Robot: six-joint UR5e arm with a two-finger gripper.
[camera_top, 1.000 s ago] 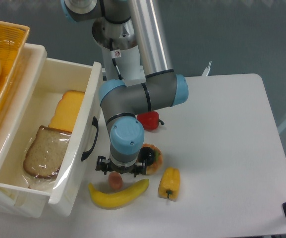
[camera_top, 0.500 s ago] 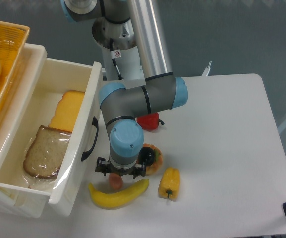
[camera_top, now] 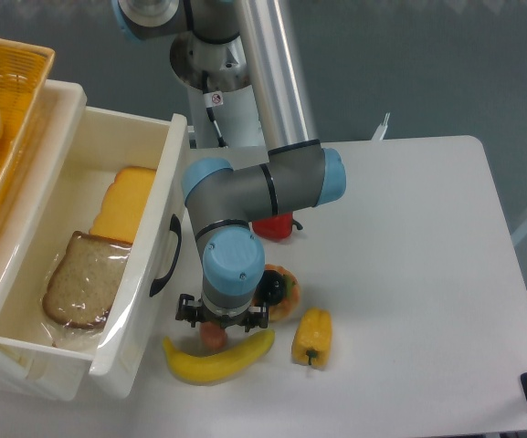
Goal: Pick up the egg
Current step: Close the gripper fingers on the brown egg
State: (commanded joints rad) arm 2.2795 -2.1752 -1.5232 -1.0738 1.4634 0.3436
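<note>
Drawer (camera_top: pixel 108 274) w/ bread (camera_top: pixel 85 278) sits left of the banana (camera_top: pixel 217 359). Egg (camera_top: pixel 212 336) on the surface just above the banana, gripper (camera_top: pixel 221 318) right over it; fingers spread, not pinching. Yellow pepper (camera_top: pixel 311 336) right of banana.

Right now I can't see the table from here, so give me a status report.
Gripper low over the egg, jaws open. Egg on the table, partly hidden. Banana close below, tart close right.

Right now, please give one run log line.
phase: descend | claw: over egg, open | beside: banana | egg on table
</note>
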